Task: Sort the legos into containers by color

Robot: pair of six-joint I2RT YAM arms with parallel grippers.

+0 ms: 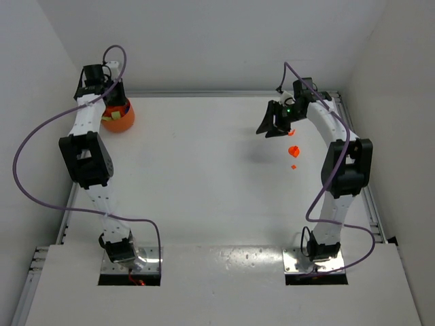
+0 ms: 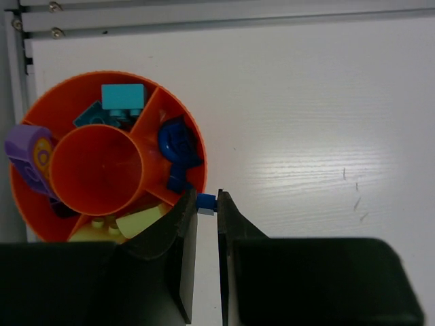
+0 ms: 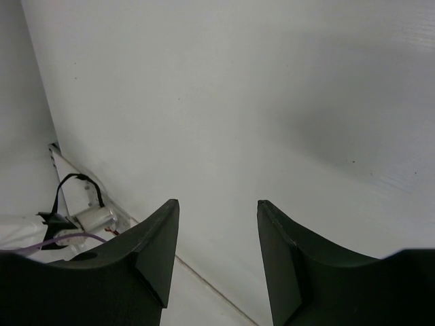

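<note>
Left claw point(image 2: 206, 204): closed on a small blue plastic brick point(image 2: 206, 200), which is pinched at the very fingertips, at lower centre of the left wrist frame.
Brick against bowl: the brick is seen just beside the right rim of the round orange plastic bowl point(image 2: 95, 170); its height cannot be told.
Bowl contents: dark blue plastic pieces point(image 2: 178, 144) are seen in the wedge up and left of the fingertips. A teal plastic brick point(image 2: 122, 97) is seen at the top, a purple plastic piece point(image 2: 27, 153) at the left edge, and yellow-green plastic pieces point(image 2: 136, 223) at the bottom.
Step in hand: delivery of the blue brick to the blue wedge is judged to be the current step.
Next move: the jaws are to be parted almost at once, about where they are, so that the brick is dropped.
Right claw point(image 3: 217, 204): open, with nothing between the fingers.
Loose legos: two small red-orange plastic pieces point(image 1: 293, 151) are seen just below the right claw in the top view, at right of centre, well apart from the bowl at upper left.
</note>
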